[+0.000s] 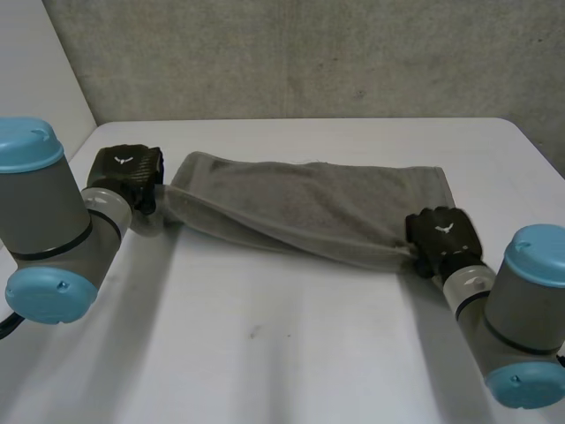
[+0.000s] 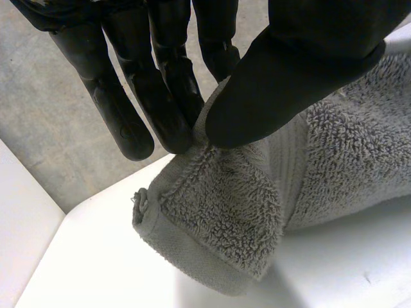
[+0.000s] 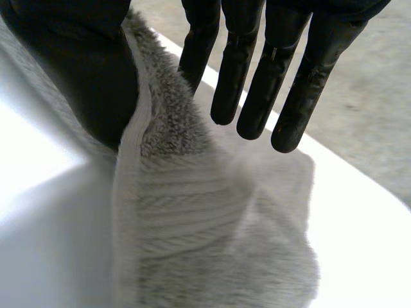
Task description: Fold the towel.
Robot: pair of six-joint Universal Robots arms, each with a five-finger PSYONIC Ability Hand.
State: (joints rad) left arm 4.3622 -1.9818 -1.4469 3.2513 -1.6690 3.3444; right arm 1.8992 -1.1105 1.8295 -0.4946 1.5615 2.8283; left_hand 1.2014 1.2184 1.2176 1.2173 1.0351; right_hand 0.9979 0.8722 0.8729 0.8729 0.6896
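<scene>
Grey terry towel [image 1: 300, 208], one: near long edge lifted taut between both hands, far part lying on white table [image 1: 291, 353]. Left hand [image 1: 128, 172]: thumb and straight fingers pinching left-end corner. Right hand [image 1: 444, 234]: thumb pinching right-end edge against one finger, remaining fingers straight.

Left robot hand [image 1: 129, 172] and right robot hand [image 1: 444, 231] pinch (arms spread).
</scene>
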